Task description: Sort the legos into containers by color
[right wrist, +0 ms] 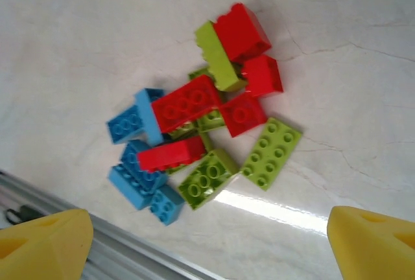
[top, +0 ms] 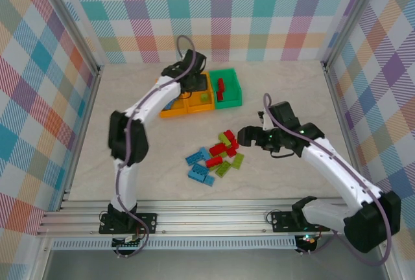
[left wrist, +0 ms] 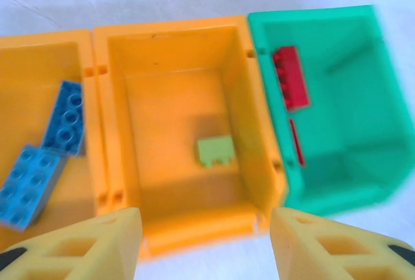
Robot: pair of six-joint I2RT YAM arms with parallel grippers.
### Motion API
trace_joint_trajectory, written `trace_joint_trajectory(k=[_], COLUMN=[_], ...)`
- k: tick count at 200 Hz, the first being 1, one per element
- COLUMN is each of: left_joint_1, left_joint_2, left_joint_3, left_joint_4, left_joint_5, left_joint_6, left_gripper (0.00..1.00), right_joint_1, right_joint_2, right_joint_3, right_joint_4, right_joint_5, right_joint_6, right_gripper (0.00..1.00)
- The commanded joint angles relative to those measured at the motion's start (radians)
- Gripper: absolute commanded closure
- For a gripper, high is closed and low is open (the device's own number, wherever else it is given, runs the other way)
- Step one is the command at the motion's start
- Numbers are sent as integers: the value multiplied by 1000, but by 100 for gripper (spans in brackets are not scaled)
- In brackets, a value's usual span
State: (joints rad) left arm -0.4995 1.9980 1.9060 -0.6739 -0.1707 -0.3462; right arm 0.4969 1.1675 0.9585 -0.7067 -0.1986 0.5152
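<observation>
The containers stand in a row at the back: a left orange bin (left wrist: 39, 43) with two blue legos (left wrist: 65, 116), a middle orange bin (left wrist: 162, 40) with one lime lego (left wrist: 216, 151), and a green bin (left wrist: 324, 14) with red legos (left wrist: 290, 77). My left gripper (left wrist: 204, 228) hangs over the middle bin's near wall, jaws apart, nothing between them. A pile of blue, red and lime legos (right wrist: 207, 124) lies mid-table (top: 217, 157). My right gripper (right wrist: 207, 241) hovers open just above and right of that pile (top: 245, 134), holding nothing.
The bins (top: 201, 95) sit under the left arm's wrist at the back centre. An aluminium rail (top: 214, 212) runs along the near edge, close to the blue legos. Checked walls enclose the table on three sides.
</observation>
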Motion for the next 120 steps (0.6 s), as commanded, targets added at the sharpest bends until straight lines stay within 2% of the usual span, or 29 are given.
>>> trace_joint_trajectory(k=[1, 27, 47, 61, 79, 94, 120], left_joint_1=[-53, -124, -146, -152, -155, -157, -158], left_joint_2=[-293, -559, -736, -855, -1014, -1126, -1239], left_joint_3=[-188, -399, -510, -589, -715, -820, -969], left_joint_4=[127, 132, 36, -35, -95, -143, -161], left_joint_5=[131, 239, 250, 240, 267, 327, 419], left_joint_6=[37, 209, 335, 447, 619, 795, 971], left_gripper=[43, 36, 28, 17, 4, 0, 0], right_joint_1=[83, 180, 220, 233, 282, 294, 301], right_joint_2=[90, 208, 314, 400, 475, 543, 631], right_joint_3=[72, 124, 183, 238, 292, 330, 380], right_joint_4=[-12, 49, 46, 5, -38, -76, -87], right_joint_5=[72, 79, 94, 135, 235, 263, 268], right_joint_6=[-42, -49, -28, 85, 247, 362, 447], right_gripper=[7, 12, 13, 14, 9, 8, 4])
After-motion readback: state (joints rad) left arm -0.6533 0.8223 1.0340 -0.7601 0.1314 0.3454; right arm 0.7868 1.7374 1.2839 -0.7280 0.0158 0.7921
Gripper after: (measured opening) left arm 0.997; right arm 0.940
